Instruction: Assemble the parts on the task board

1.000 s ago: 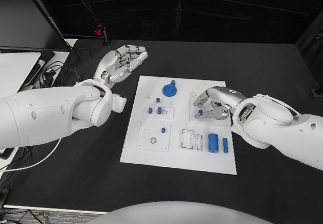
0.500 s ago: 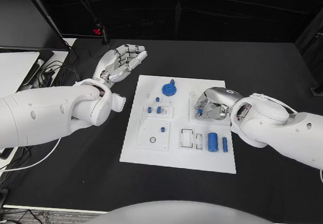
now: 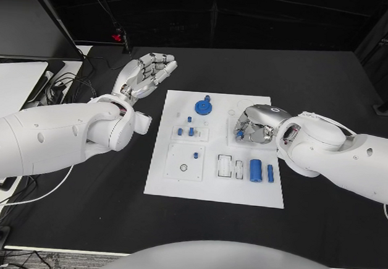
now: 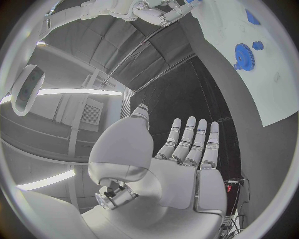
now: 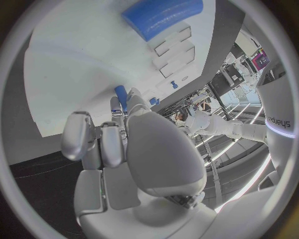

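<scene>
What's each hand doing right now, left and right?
Left hand: open, fingers spread above the table beside the task board, holding nothing.
Right hand: over the board, pinching a small blue part.

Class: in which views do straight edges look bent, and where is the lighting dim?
Left wrist view: the board edge curves, fisheye; right wrist view: the board bows too; head view: the board edges stay straight, and the room behind the table is dark.

Head view was evenly lit from overhead; the white task board [image 3: 217, 150] read bright against the dark table [image 3: 340, 89], shadows soft. Both wrist views showed heavy fisheye bending toward dark rims. Ceiling light strips glared in the left wrist view.
</scene>
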Available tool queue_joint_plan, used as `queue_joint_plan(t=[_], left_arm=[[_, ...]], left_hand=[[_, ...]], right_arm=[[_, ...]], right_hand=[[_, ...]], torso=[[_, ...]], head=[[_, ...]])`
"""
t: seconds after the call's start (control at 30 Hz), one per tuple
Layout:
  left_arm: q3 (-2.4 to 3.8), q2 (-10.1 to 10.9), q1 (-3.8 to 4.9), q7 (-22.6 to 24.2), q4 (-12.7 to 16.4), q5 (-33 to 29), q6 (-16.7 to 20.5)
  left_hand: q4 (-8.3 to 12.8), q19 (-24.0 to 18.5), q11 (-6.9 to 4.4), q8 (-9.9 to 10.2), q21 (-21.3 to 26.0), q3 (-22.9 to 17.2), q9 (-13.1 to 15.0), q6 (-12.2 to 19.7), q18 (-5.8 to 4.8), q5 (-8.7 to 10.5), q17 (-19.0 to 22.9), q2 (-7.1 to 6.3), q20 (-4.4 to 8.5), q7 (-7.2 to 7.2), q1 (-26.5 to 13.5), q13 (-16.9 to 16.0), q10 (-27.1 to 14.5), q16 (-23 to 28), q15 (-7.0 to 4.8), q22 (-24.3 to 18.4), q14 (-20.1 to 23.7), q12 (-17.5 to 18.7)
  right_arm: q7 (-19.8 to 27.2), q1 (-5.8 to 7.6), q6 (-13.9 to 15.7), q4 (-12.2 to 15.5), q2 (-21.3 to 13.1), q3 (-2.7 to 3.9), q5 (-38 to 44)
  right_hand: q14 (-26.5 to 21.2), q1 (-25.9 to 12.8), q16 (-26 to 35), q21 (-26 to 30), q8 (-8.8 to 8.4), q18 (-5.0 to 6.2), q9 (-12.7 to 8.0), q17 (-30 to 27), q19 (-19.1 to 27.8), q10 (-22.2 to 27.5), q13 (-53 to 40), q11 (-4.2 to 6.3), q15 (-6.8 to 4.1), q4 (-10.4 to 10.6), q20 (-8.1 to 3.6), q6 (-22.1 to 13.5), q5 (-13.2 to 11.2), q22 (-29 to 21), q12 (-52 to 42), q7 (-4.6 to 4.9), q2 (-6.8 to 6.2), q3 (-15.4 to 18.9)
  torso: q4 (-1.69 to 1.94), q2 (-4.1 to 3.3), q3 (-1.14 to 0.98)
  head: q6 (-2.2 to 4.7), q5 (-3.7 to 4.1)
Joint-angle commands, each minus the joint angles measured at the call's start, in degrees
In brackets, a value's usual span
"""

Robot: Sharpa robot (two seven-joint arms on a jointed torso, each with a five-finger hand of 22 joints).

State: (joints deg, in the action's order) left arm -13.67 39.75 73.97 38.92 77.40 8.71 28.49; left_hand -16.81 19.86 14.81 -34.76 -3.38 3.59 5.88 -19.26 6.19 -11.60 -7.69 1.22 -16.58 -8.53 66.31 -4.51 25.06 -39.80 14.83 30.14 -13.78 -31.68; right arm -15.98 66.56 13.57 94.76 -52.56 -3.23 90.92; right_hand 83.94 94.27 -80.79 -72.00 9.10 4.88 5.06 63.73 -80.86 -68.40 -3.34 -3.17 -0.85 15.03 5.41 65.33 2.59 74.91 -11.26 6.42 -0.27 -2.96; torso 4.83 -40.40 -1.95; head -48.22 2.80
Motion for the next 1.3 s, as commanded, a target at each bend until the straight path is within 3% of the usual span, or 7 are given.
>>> queue_joint_plan(t=[0.03, 0.3, 0.57, 0.83, 1.03, 1.3], left_arm=[[0.05, 0.02, 0.07, 7.22, 0.05, -0.06, -0.38], [0.05, 0.09, 0.02, 7.22, 0.07, -0.06, -0.41], [0.05, 0.14, -0.03, 7.24, 0.05, -0.06, -0.39], [0.05, 0.20, -0.17, 7.24, -0.07, -0.06, -0.39], [0.05, 0.01, -0.24, 7.22, -0.20, -0.06, -0.46], [0.05, -0.16, -0.26, 7.27, -0.07, -0.06, -0.50]], left_hand=[[0.09, 0.24, -0.07, -0.41, -0.34, 0.44, -0.13, 0.38, -1.04, -0.37, 0.17, 0.60, -0.13, -8.35, 0.04, 0.13, -0.32, -0.36, -0.08, -0.12, 0.41, -0.41], [0.09, 0.24, -0.07, -0.44, -0.34, 0.46, -0.14, 0.38, -1.05, -0.39, 0.19, 0.63, -0.13, -8.35, 0.06, 0.13, -0.32, -0.39, -0.08, -0.13, 0.41, -0.44], [0.09, 0.24, -0.07, -0.44, -0.34, 0.46, -0.14, 0.38, -1.05, -0.39, 0.19, 0.63, -0.13, -8.35, 0.06, 0.13, -0.32, -0.39, -0.08, -0.13, 0.41, -0.44], [0.10, 0.22, -0.08, -0.52, -0.33, 0.52, -0.17, 0.38, -1.05, -0.48, 0.25, 0.69, -0.13, -8.34, 0.13, 0.16, -0.30, -0.47, -0.08, -0.18, 0.40, -0.56], [0.10, 0.22, -0.08, -0.52, -0.33, 0.52, -0.17, 0.38, -1.05, -0.48, 0.25, 0.69, -0.13, -8.34, 0.13, 0.16, -0.30, -0.47, -0.08, -0.18, 0.40, -0.56], [0.10, 0.22, -0.08, -0.52, -0.33, 0.52, -0.17, 0.38, -1.05, -0.48, 0.25, 0.69, -0.13, -8.34, 0.13, 0.16, -0.30, -0.47, -0.08, -0.18, 0.40, -0.56]], right_arm=[[0.34, 0.05, 1.08, 0.10, -0.08, 0.00, 2.25], [1.79, 0.06, 4.57, 0.69, -0.67, 0.02, 2.63], [4.12, 0.24, 9.02, 3.30, -2.93, 0.12, 1.51], [5.29, 2.32, 11.18, 6.11, -4.43, 0.23, -0.61], [7.00, 2.92, 11.73, 6.44, -2.45, 0.25, -3.29], [8.97, 2.93, 9.70, 5.13, 2.67, 0.20, -5.97]], right_hand=[[1.66, 1.33, 0.01, -0.45, 0.12, 0.10, 0.18, 0.18, -0.12, -0.74, -0.10, 0.11, -0.47, 0.12, -0.48, 0.60, 0.10, 0.49, 0.63, 0.01, 0.26, -0.34], [1.74, 2.03, -0.01, -0.56, -0.37, 0.02, -0.04, 0.37, -0.23, -1.42, -0.09, 0.10, -0.53, 0.44, -0.65, 0.53, 0.11, 0.61, 1.73, 0.13, 0.07, -0.62], [1.78, 2.23, -0.03, -0.66, -0.66, -0.04, -0.17, 0.47, -0.32, -1.59, -0.08, -0.01, -0.47, 0.80, -0.66, 0.51, 0.11, 0.71, 2.51, 0.23, 0.07, -0.81], [1.81, 2.24, -0.06, -0.90, -0.90, -0.12, -0.28, 0.62, -0.45, -1.69, -0.08, -0.09, -0.41, 1.10, -0.63, 0.43, 0.12, 0.92, 3.05, 0.31, 0.06, -0.90], [1.85, 2.50, -0.11, -0.97, -1.03, -0.14, -0.33, 0.78, -0.49, -1.78, -0.09, -0.10, -0.38, 1.11, -0.60, 0.45, 0.13, 0.99, 3.40, 0.33, 0.16, -1.10], [1.86, 2.75, -0.10, -0.87, -1.12, -0.11, -0.36, 0.77, -0.45, -1.89, -0.10, -0.13, -0.36, 1.11, -0.58, 0.51, 0.14, 0.91, 3.72, 0.36, 0.30, -1.33]], torso=[[-0.03, 0.00, 0.00], [0.00, 0.01, 0.02], [-0.01, 0.04, 0.02], [0.04, 0.08, 0.01], [0.11, -0.02, 0.05], [0.23, -0.11, -0.01]], head=[[0.00, -0.08], [0.21, -0.12], [0.48, -0.26], [0.48, -0.63], [0.51, -0.71], [0.31, -1.50]])
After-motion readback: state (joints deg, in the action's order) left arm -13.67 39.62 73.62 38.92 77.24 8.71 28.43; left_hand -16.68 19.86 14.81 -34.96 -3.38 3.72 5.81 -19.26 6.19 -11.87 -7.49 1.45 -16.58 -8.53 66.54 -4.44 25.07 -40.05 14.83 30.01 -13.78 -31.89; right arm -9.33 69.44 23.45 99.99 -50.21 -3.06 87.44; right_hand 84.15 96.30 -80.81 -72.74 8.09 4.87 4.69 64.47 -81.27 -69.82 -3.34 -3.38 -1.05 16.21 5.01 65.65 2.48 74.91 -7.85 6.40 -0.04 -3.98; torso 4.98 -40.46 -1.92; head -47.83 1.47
